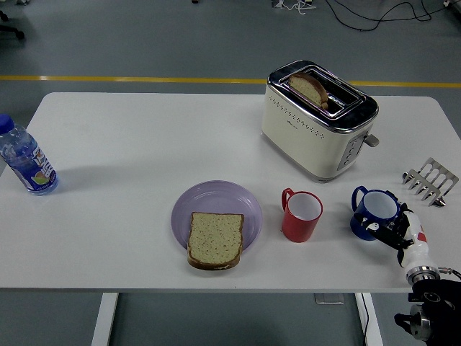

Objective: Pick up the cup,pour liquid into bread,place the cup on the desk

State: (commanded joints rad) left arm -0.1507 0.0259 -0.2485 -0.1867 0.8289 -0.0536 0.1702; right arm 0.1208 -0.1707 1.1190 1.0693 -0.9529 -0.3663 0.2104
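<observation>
White table (144,144): right hand (392,232) grasping the blue cup (373,213) beside it.

The right hand (395,232) comes in from the lower right corner, wrist low, fingers (376,229) curled forward and slightly parted.

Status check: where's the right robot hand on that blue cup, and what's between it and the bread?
Right robot hand at blue cup, fingers against it, grasp unconfirmed. Cup upright on table. Left not in view. Red cup stands between blue cup and bread on purple plate.
</observation>
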